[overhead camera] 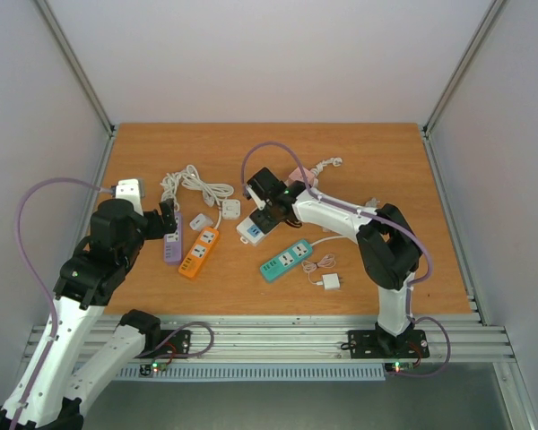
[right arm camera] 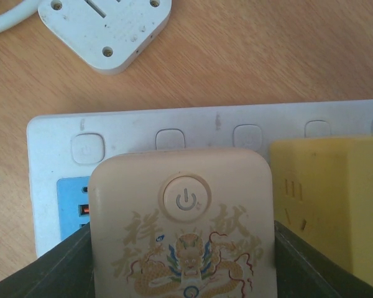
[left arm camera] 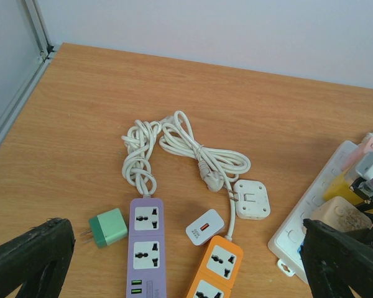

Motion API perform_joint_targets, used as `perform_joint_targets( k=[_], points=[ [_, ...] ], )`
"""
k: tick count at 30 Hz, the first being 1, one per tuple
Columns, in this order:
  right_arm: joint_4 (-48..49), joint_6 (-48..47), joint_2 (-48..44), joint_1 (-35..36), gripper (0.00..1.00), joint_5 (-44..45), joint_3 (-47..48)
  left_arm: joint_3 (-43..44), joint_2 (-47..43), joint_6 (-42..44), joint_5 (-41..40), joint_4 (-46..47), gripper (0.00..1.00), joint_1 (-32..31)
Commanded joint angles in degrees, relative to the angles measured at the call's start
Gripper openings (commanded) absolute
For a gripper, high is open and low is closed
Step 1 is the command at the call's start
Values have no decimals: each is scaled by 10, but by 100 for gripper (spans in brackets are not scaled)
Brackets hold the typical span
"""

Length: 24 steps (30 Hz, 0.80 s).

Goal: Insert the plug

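Note:
My right gripper (right arm camera: 183, 264) is shut on a beige plug block (right arm camera: 183, 211) with a power button and a dragon print. It holds the block against the white power strip (right arm camera: 124, 133), beside a yellow cube adapter (right arm camera: 329, 192); whether the block is fully seated is hidden. The top view shows this gripper (overhead camera: 267, 213) over the strip (overhead camera: 249, 231). My left gripper (left arm camera: 183, 239) is open and empty, hovering above the purple strip (left arm camera: 146, 239) and the orange strip (left arm camera: 221, 261), and it shows at the left in the top view (overhead camera: 168, 221).
A green charger (left arm camera: 107, 227), a small white charger (left arm camera: 205, 226), a white square adapter (left arm camera: 252, 198) and a coiled white cable (left arm camera: 174, 146) lie near the left gripper. A teal strip (overhead camera: 287, 261) and a white charger (overhead camera: 330, 283) lie at front right.

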Motion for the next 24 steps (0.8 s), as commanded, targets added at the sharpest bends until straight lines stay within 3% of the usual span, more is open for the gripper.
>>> perform_joint_targets(
  k=[1,11,19,24],
  points=[
    [-42,6,58,-7,42,33,-42,-5,0,6,-8,18,99,2],
    [-71,52,83,-7,44,90,-35,-5,1,6,-9,19,99,2],
    [-61,68,-35,-3,78,-7,23,-4,2,4,-5,18,99,2],
    [-60,92,-102,-3,92,-37,37,-4,5,4,2,18,99,2]
  ],
)
